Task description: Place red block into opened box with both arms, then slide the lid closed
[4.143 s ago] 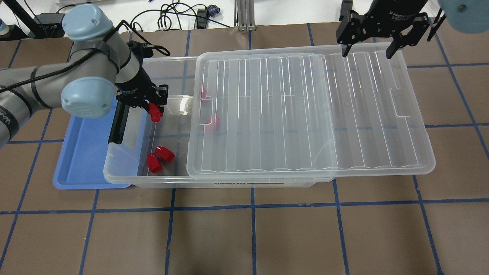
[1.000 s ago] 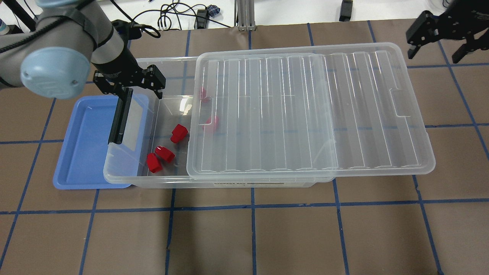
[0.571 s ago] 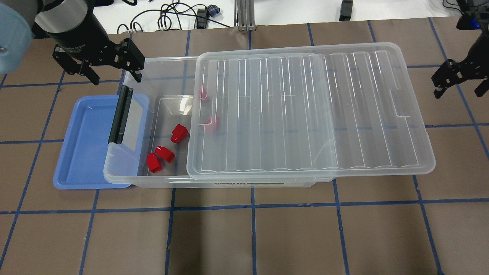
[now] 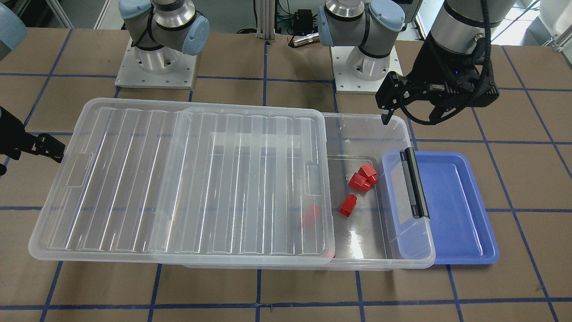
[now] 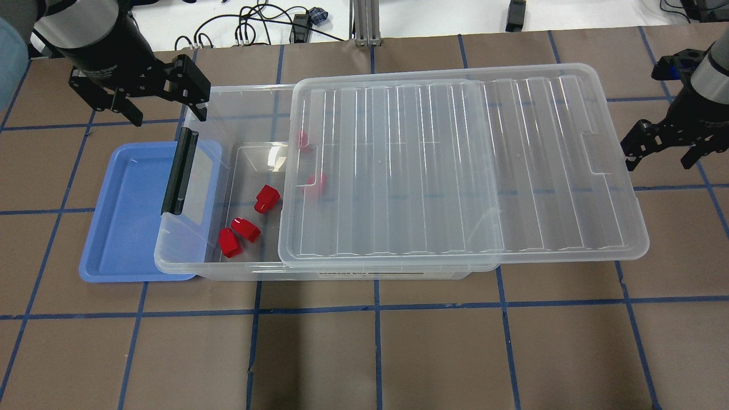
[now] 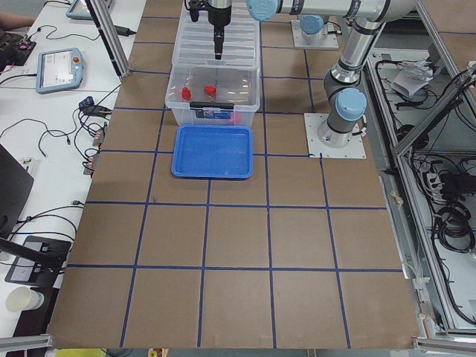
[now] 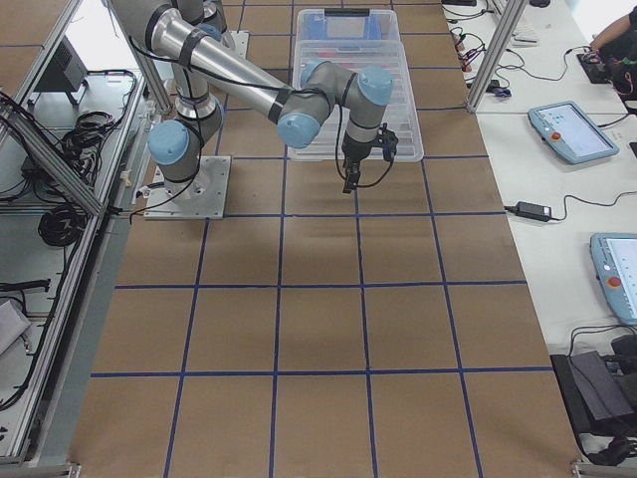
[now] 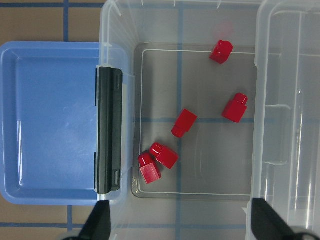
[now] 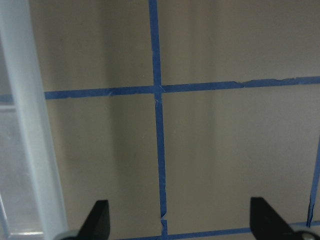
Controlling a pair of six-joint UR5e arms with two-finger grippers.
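Observation:
The red block (image 5: 266, 199) lies on the floor of the clear box (image 5: 188, 263), in its uncovered left end, beside two more red blocks (image 5: 238, 236). In the left wrist view the same block (image 8: 184, 123) is mid-floor. The ribbed lid (image 5: 455, 171) covers most of the box and overhangs its right end; two other red blocks show through it. My left gripper (image 5: 168, 114) hangs open and holds nothing above the box's back left corner. My right gripper (image 5: 659, 164) is open, just off the lid's right short edge (image 9: 30, 125).
A blue tray (image 5: 125, 216) lies beside the box's left end, beneath the black clip handle (image 5: 179, 173). Cables and a metal post sit beyond the table's far edge. Brown paper with blue tape lines covers the table around the box.
The red block has left my left gripper and lies in the box. That gripper opened and rose toward the back left. My right gripper swung from over the lid's far corner to beside its right edge.

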